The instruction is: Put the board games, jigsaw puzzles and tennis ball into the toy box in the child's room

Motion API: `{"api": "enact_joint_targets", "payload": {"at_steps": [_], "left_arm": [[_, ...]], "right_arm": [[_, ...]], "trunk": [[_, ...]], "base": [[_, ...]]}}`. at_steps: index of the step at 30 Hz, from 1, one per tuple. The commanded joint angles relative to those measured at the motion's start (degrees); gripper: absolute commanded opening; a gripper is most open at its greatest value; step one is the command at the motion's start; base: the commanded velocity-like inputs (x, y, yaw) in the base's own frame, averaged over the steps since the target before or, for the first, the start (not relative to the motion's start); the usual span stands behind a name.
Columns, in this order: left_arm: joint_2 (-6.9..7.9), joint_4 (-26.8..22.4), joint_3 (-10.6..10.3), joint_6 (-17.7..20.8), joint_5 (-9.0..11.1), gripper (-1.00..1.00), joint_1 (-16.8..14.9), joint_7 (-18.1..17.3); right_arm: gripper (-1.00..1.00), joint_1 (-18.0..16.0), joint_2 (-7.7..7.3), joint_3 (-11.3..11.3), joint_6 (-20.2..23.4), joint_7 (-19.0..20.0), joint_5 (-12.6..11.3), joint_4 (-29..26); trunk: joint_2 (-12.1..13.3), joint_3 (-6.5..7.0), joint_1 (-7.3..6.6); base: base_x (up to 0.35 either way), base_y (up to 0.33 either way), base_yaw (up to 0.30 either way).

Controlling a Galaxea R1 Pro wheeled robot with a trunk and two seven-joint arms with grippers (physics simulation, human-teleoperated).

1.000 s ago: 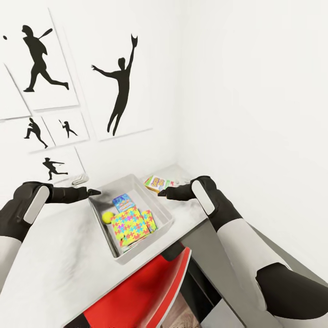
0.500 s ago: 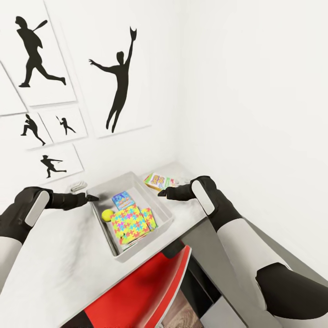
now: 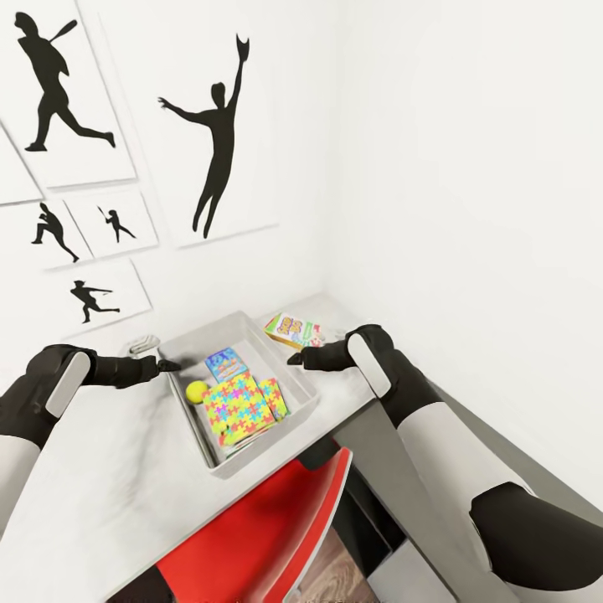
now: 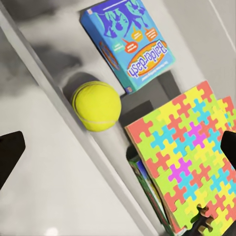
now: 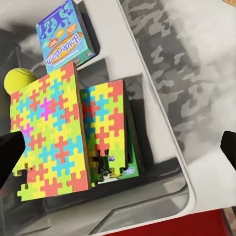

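1. The toy box (image 3: 297,373) sat at the centre of the head view on the table (image 3: 100,477); inside it lay a blue board game (image 3: 224,365), the tennis ball (image 3: 196,390) beside it, and the two jigsaw puzzles, a larger one (image 3: 236,407) leaning over a smaller one (image 3: 273,399).
2. In the left wrist view the blue board game (image 4: 129,42) lay flat near the ball (image 4: 96,105), the two just apart; the large puzzle (image 4: 187,157) stood tilted, with a printed box (image 4: 147,189) partly hidden beneath it.
3. In the right wrist view the second puzzle (image 5: 105,128) rested on a green-edged box (image 5: 132,147) against the box wall (image 5: 162,147).
4. A pastel board game (image 3: 293,330) lay on the table outside the box, toward the upper right of it, near the wall corner.
5. The left gripper (image 3: 165,365) hovered at the box's left rim, its fingers spread wide and holding nothing; the right gripper (image 3: 295,358) hovered over the right rim, likewise wide open and empty.
6. A red chair (image 3: 251,536) stood at the lower centre; black silhouette pictures (image 3: 213,126) hung at the upper left.
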Motion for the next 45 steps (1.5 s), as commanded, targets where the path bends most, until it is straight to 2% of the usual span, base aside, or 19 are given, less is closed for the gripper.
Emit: {"api": "enact_joint_targets", "payload": {"at_steps": [1, 11, 29, 45], "left_arm": [[0.04, 0.0, -0.1, 0.1, -0.5, 1.00, -0.1, -0.6], [-0.22, 0.1, -0.4, 0.1, -0.5, 1.00, -0.1, -0.6], [-0.28, 0.1, -0.5, 0.1, -0.5, 1.00, -0.1, -0.6], [-0.36, 0.1, -0.7, 0.1, -0.5, 1.00, -0.1, -0.6]], "right_arm": [[1.00, -0.1, -0.02, 0.1, 0.2, 0.0, 0.0, 0.0], [1.00, -0.1, -0.38, 0.4, 0.0, 0.1, 0.1, -0.1], [1.00, -0.1, -0.45, 0.4, -0.5, 0.0, 0.1, -0.1], [1.00, -0.1, -0.62, 0.5, -0.5, 0.0, -0.1, 0.5]], "trunk": [[-0.1, -0.20, 0.03], [-0.1, -0.90, 0.03], [-0.1, -1.18, 0.03], [-0.1, -2.45, 0.03]], "base": [[0.000, 0.000, 0.000], [0.000, 0.000, 0.000], [0.000, 0.000, 0.000], [0.000, 0.000, 0.000]]}}
